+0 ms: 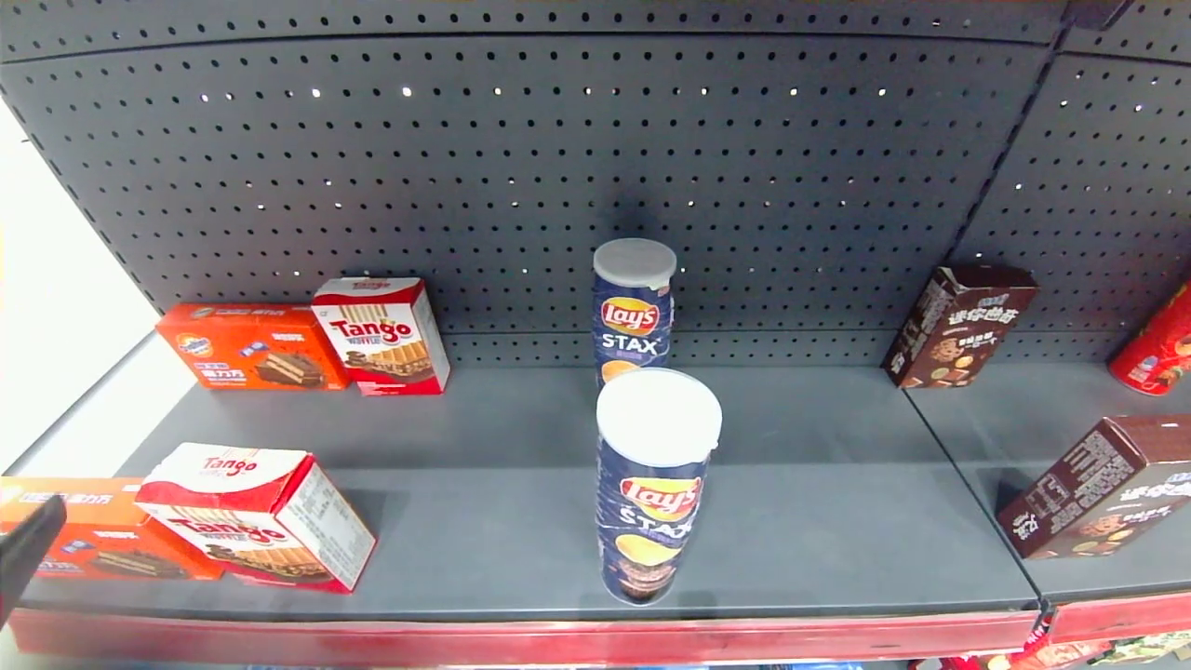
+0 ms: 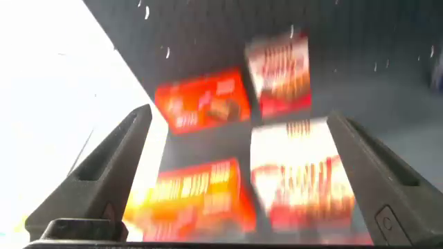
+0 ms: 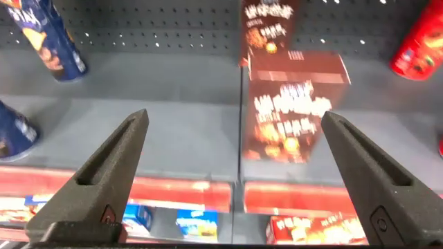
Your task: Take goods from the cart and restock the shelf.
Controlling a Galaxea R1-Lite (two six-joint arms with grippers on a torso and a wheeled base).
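Two blue chip cans stand upright mid-shelf, one at the front (image 1: 656,484) and one behind it (image 1: 633,307). Orange boxes (image 1: 251,344) (image 1: 102,540) and red-white wafer boxes (image 1: 383,333) (image 1: 260,516) sit at the shelf's left. Brown boxes (image 1: 958,326) (image 1: 1098,484) stand at the right. My left gripper (image 2: 239,114) hangs open and empty before the front orange box (image 2: 194,197) and front wafer box (image 2: 301,173); one of its fingers (image 1: 28,549) shows at the head view's lower left. My right gripper (image 3: 234,116) is open and empty, level with the shelf edge, facing the front brown box (image 3: 291,111).
A dark pegboard (image 1: 558,167) backs the grey shelf (image 1: 819,521), which has a red front lip (image 1: 558,642). A red can (image 1: 1158,349) stands at the far right. Bare shelf floor lies either side of the chip cans. Packaged goods (image 3: 194,225) fill the level below.
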